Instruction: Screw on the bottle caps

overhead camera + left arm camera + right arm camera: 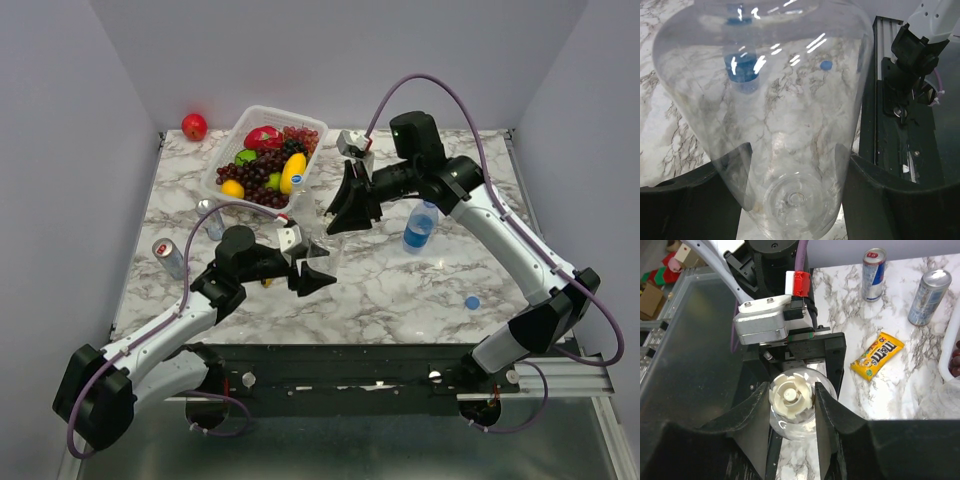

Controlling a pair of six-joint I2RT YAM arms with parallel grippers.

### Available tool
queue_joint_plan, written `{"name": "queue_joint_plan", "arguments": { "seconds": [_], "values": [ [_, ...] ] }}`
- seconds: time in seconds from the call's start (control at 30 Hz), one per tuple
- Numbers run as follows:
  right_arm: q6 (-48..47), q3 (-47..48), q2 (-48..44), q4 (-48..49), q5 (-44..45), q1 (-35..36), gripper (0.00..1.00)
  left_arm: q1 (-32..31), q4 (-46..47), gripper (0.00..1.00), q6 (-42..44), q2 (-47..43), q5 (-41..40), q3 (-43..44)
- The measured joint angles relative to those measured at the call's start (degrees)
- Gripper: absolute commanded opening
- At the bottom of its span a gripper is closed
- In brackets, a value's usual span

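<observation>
Fingers (754, 406) of the right gripper (792, 387) pinch the pale cap (791, 391) on the clear bottle (775, 110), and only its wrist view shows that. Left gripper (792, 155) is clamped round the bottle's lower body, mid-table (400, 290). Right arm (500, 215) reaches in from 2 o'clock, wrist angled down. Loose blue cap (472, 301) at 4 o'clock.

In the left wrist view, the clear bottle (790, 125) runs off the top edge.

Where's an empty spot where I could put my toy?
The bare marble at the front, between the clear bottle in the left gripper and the blue cap. It's crowded on the left by the cans and fruit basket, and mid-table where the right gripper pinches the pale cap.
</observation>
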Motion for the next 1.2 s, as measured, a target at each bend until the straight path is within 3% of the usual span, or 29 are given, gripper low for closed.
{"name": "queue_joint_plan", "arguments": {
  "seconds": [0.4,0.53,0.93,1.2],
  "values": [
    [19.96,-9.57,-3.72,24.20,5.62,-0.28,0.15,1.27,4.31,0.00,-8.83,0.26,-2.51,0.48],
    [23.80,-9.97,-3.74,27.36,7.78,-0.24,0.00,1.40,5.25,0.00,-10.56,0.28,-3.96,0.68],
    [31.67,-9.97,-3.74,30.93,19.65,0.76,0.00,2.40,6.69,0.00,-13.97,0.35,-11.04,0.87],
    [37.24,-9.97,-3.72,35.91,26.03,0.96,0.00,3.93,7.85,0.00,-18.82,2.51,-11.13,4.17]
  ]
}}
